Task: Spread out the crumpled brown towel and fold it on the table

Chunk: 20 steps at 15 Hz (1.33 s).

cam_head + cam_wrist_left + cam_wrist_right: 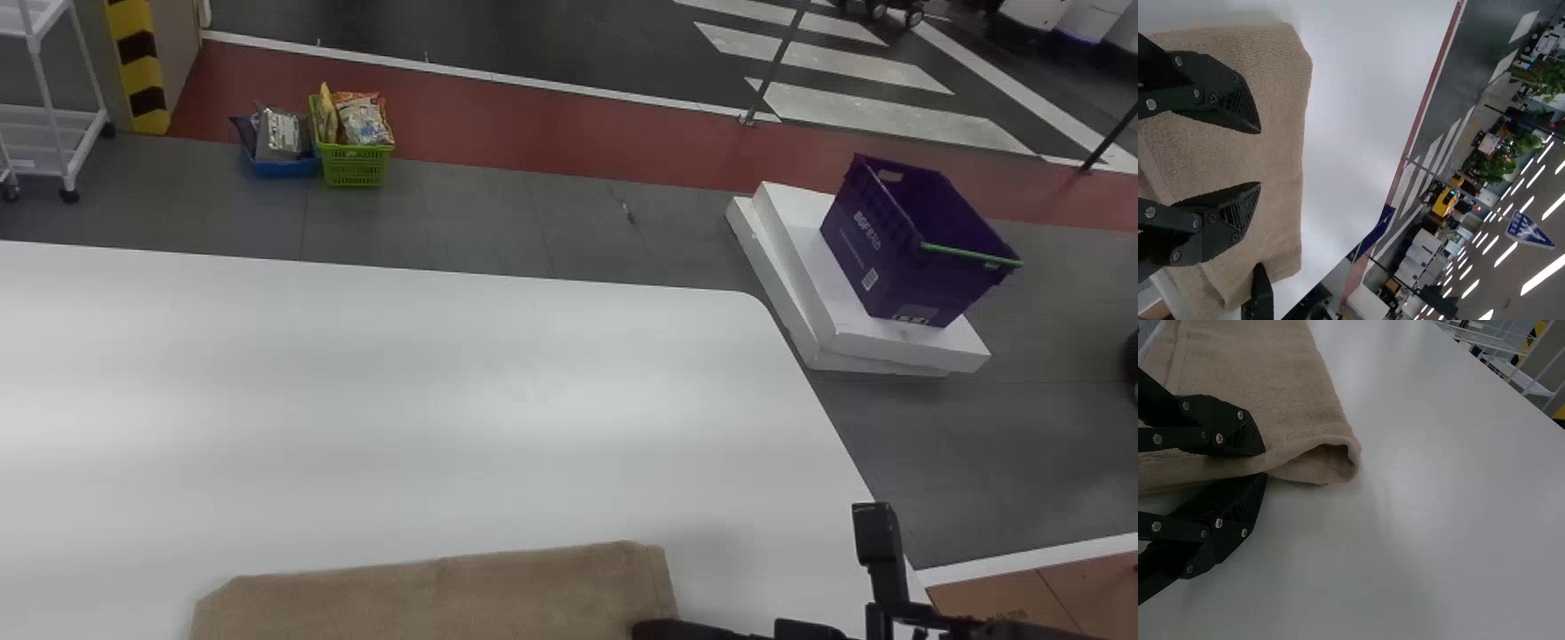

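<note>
The brown towel (436, 591) lies on the white table as a flattened, folded strip at the near edge of the head view. My right gripper (656, 629) is at its right edge there. In the right wrist view, that gripper (1263, 465) is shut on the towel (1258, 380), whose side edge runs between the fingers, with a loose looped corner just past the tips. My left gripper (1261, 155) stands open over the towel (1275, 160), nothing visible between its fingers; the tip of the right gripper shows beyond it at the towel's other end.
The white table (427, 400) extends ahead, its rounded corner at the far right. Beyond it, on the floor, a purple crate (916, 240) stands on white slabs (800, 284). Blue and green baskets (356, 166) and a white cart (53, 116) are at the far left.
</note>
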Each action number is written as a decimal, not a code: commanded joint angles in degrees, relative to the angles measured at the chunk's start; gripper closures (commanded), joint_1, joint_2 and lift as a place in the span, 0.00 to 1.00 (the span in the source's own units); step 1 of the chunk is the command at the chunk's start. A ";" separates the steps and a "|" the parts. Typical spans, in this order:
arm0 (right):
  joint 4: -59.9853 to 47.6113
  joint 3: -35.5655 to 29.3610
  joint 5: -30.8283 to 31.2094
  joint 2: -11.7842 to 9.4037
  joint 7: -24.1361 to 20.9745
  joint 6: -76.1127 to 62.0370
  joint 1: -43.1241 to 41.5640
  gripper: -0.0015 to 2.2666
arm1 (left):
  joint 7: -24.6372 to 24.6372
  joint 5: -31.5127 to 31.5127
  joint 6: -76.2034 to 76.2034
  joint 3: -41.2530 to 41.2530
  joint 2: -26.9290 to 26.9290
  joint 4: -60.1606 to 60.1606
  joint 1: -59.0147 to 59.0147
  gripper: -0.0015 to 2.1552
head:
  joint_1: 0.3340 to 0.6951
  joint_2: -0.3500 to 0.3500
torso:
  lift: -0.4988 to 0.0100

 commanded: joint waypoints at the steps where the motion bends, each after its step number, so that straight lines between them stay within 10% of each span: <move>1: 0.27 0.00 0.09 -0.05 -0.01 1.53 -0.24 0.38 | 0.79 -0.35 -1.13 -0.50 0.33 0.82 -0.14 0.84 | 1.00 0.00 | 0.73; 20: -3.87 -2.02 -5.88 -0.22 2.45 1.53 -0.59 0.38 | 6.15 -7.21 -4.47 -3.57 2.52 5.39 -2.87 0.85 | 1.00 0.00 | 0.73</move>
